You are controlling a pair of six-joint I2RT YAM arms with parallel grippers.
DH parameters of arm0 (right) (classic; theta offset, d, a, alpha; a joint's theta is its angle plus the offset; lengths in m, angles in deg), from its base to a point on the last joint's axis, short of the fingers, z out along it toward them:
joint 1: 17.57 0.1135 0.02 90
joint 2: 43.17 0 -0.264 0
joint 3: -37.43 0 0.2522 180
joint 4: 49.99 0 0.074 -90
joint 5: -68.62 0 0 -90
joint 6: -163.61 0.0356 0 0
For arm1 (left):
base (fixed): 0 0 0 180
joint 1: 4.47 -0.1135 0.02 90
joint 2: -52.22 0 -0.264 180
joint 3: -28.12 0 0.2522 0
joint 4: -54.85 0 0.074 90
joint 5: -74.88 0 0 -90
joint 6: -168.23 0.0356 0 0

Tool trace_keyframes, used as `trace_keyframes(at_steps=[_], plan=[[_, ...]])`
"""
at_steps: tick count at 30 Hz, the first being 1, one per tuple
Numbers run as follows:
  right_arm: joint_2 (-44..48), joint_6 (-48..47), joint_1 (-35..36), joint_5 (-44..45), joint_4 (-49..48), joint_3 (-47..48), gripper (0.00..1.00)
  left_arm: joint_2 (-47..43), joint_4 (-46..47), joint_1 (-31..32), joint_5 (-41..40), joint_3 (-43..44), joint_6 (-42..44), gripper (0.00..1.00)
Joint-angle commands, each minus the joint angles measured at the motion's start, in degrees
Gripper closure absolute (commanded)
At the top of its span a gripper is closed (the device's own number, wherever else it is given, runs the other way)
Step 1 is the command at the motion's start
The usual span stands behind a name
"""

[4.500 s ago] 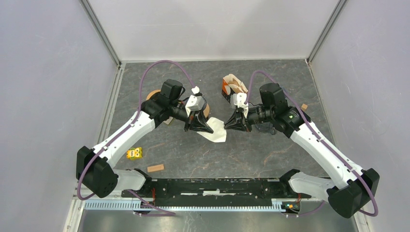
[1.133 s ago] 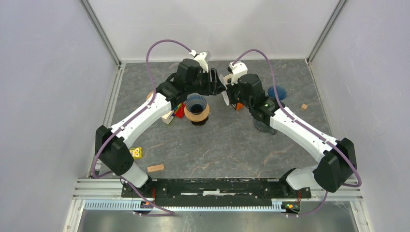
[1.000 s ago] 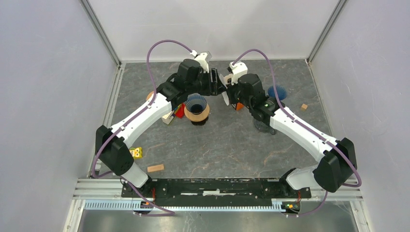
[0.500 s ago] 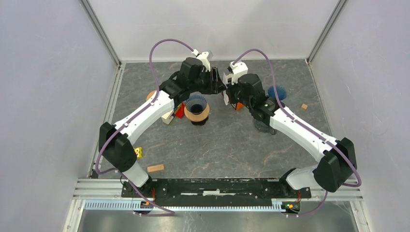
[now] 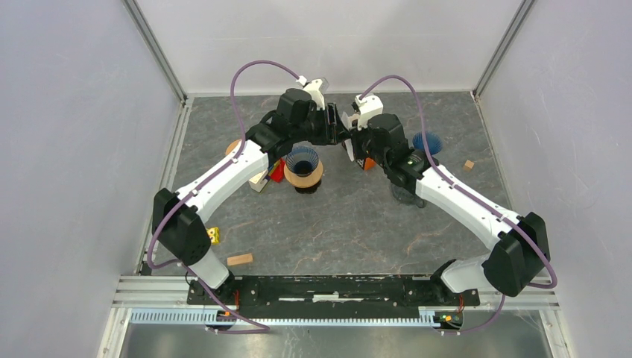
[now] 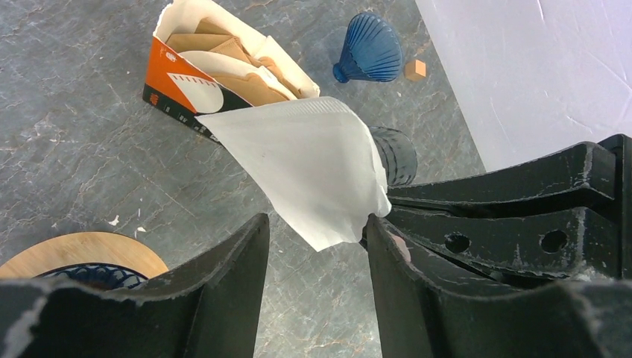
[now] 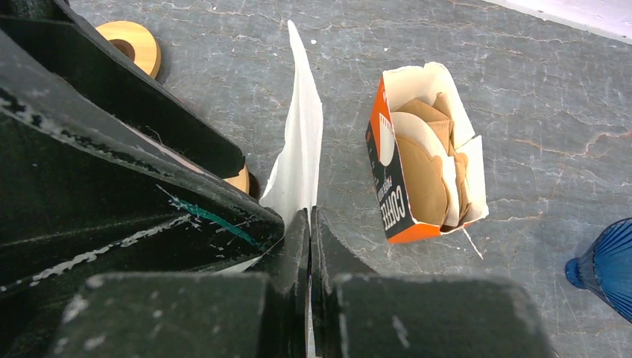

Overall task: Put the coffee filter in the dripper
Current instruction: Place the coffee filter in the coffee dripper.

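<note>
My right gripper [image 7: 310, 212] is shut on the lower edge of a white paper coffee filter [image 7: 302, 149] and holds it up in the air at the back middle of the table. In the left wrist view the filter [image 6: 305, 168] hangs as a flat fan. Its lower corner lies between the spread fingers of my open left gripper [image 6: 316, 224], against the right finger [image 6: 387, 253]. From above, the left gripper [image 5: 337, 128] and right gripper [image 5: 346, 139] meet tip to tip. The blue ribbed dripper [image 5: 303, 160] stands on a wooden ring just below and left of them.
An open orange filter box [image 7: 425, 156] lies beneath the grippers. A second blue cone [image 5: 426, 142] and a small wooden cube [image 5: 468, 165] sit to the right. A dark glass [image 5: 406, 195] stands under the right arm. A yellow toy [image 5: 211, 236] and a wooden block [image 5: 239, 259] lie near left.
Since 4.5 s ago both arms moved toward the back with the filter. In the last second the left arm edged slightly right toward the filter; the right arm held still.
</note>
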Motion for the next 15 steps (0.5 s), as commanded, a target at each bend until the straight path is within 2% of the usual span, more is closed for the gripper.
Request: trace_keyframes(at_steps=[1, 15], plan=[[-0.5, 0.5, 0.5, -0.6, -2.7, 0.1, 1.00, -2.1, 3.8, 0.2, 2.0, 0.2, -1.5, 0.41], [-0.1, 0.3, 0.5, -1.2, -3.5, -1.9, 1.00, -2.0, 3.2, -0.6, 1.6, 1.4, -0.5, 0.40]])
